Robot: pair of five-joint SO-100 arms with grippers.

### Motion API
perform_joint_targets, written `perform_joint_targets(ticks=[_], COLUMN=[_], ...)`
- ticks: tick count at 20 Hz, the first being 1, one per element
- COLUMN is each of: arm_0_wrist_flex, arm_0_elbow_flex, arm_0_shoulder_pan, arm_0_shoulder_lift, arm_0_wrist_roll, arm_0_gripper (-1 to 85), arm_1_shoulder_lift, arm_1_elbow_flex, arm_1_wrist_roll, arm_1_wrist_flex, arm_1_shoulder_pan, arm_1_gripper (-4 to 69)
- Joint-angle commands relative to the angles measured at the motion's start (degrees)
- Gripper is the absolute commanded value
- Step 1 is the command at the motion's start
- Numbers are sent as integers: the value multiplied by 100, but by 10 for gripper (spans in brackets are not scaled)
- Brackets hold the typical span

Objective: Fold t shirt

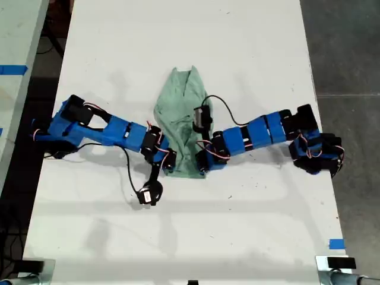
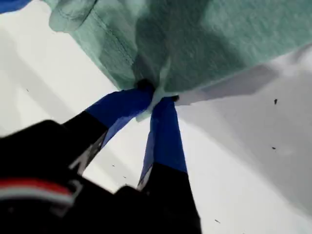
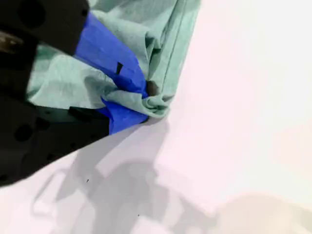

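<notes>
The pale mint-green t shirt (image 1: 180, 104) lies bunched into a narrow, wrinkled strip in the middle of the white table (image 1: 249, 53). My first gripper (image 1: 169, 160) reaches in from the exterior view's left and is shut on the shirt's near corner. In the first wrist view its blue fingertips (image 2: 158, 95) pinch the hem of the cloth (image 2: 219, 39), which is raised off the table. My second gripper (image 1: 205, 161) comes from the exterior view's right. It is shut on the other near corner (image 3: 156, 105) of the shirt (image 3: 141, 29).
A blue tape mark (image 1: 336, 243) sits near the table's front corner at the exterior view's right. Dark floor (image 1: 350, 53) borders the table on that side. A second surface with blue tape (image 1: 12, 69) stands at the exterior view's left. Cables loop beside both arms.
</notes>
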Motion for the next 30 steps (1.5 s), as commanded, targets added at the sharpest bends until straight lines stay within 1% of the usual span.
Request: perform_joint_targets(ticks=[1, 5, 6, 8, 10, 12, 14, 17, 18, 19, 20, 21, 22, 23, 24, 25, 26, 27, 28, 30], arm_0_wrist_flex=[62, 334, 422, 835, 1380, 1749, 1951, 2013, 2030, 2030, 2039, 2065, 2109, 2153, 2188, 2197, 2197, 2206, 2206, 2206], arm_0_elbow_flex=[-369, -932, -932, -870, -765, -615, -589, -606, -615, -642, -668, -712, -712, -712, -694, -606, -501, -387, -237, 229], arm_0_shoulder_pan=[369, 729, 721, 501, -18, -738, -1512, -2689, -2988, -3217, -3419, -3612, -3850, -4113, -4342, -4500, -4579, -4641, -4649, -4395], arm_0_shoulder_lift=[229, 1099, 1441, 2065, 2531, 2865, 3006, 2909, 2821, 2751, 2769, 2909, 3120, 3366, 3621, 3990, 4386, 4834, 5353, 6636], arm_0_wrist_roll=[-97, -44, -26, -35, 18, 211, 475, 1011, 1125, 1239, 1292, 1389, 1503, 1644, 1802, 1854, 1907, 1934, 1934, 1846], arm_0_gripper=[-1, -1, -1, -1, -1, -1, -1, -1, 17, 107, 186, 236, 238, 217, 151, 11, 0, -1, -1, -1], arm_1_shoulder_lift=[132, 299, 492, 1055, 1494, 1696, 1784, 1758, 1740, 1731, 1758, 1854, 2030, 2241, 2461, 2716, 3032, 3366, 3771, 4887], arm_1_elbow_flex=[-501, -2171, -2320, -2224, -2074, -2057, -2057, -2057, -2048, -2057, -2127, -2188, -2197, -2197, -2188, -2153, -2039, -1890, -1679, -861], arm_1_wrist_roll=[123, -158, -299, -571, -844, -1204, -1521, -2004, -2083, -2241, -2338, -2417, -2461, -2479, -2531, -2602, -2637, -2558, -2602, -2593], arm_1_wrist_flex=[483, 1081, 1046, 835, 782, 703, 677, 545, 527, 475, 527, 633, 782, 993, 1230, 1477, 1714, 2030, 2268, 2496], arm_1_shoulder_pan=[-185, -519, -501, -264, 237, 853, 1503, 2391, 2628, 2839, 3050, 3270, 3524, 3788, 4034, 4228, 4395, 4562, 4649, 4456], arm_1_gripper=[12, 12, 12, 12, 12, 12, 12, 15, 39, 167, 222, 245, 249, 249, 244, 236, 193, 79, 6, 7])
